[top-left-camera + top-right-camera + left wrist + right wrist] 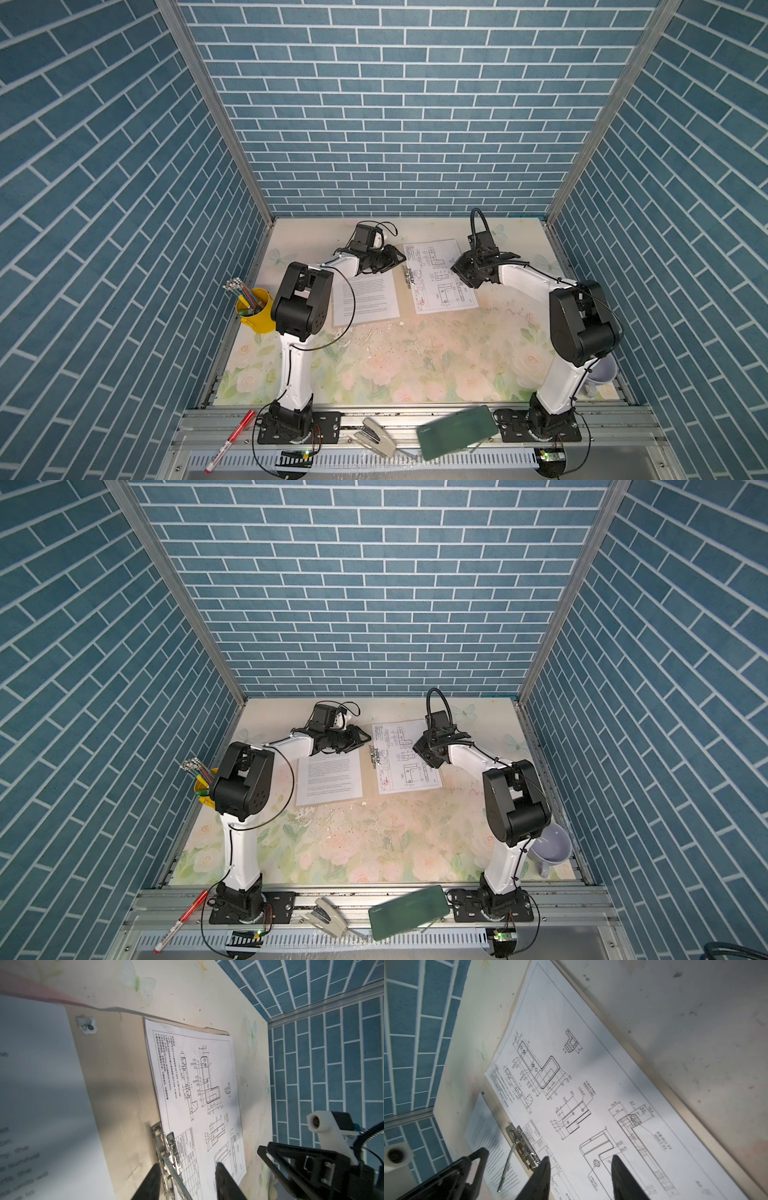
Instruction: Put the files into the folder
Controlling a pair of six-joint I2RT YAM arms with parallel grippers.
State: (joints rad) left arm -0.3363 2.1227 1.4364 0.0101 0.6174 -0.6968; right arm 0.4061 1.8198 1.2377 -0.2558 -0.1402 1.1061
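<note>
The folder (116,1088) lies opened flat on the floral surface (415,365), with its metal clip (409,276) at the spine. Just right of the clip, on the right-hand leaf, lies the drawing sheet (441,276), its long edge close against the clip. Left of the clip, on the other leaf, lies the text sheet (365,301), with a strip of bare cardboard between it and the clip (whether more than one sheet is stacked there cannot be told). The clip's thin wire lever stands up.

The left fingers (152,1182) stand partly apart and grip nothing. In the left wrist view one finger is on the bare-cardboard side of the clip and the other is above the drawing sheet. The wire lever runs close past the first finger, but contact cannot be told. In both top views these fingers hang just left of the clip's far end.

The right fingers (542,1180) are likewise parted at a middling width and empty. Both tips are over the drawing sheet, a little right of the clip. Whether they touch the paper cannot be told.

Well left of the clip, at the surface's edge, stands a yellow cup of pencils (254,311). Well right of the clip and nearer the arm bases stands a pale mug (600,372). On the metal rail by the bases, well apart from the clip, lie a red pen (230,440), a stapler (374,436) and a dark green case (457,432).
</note>
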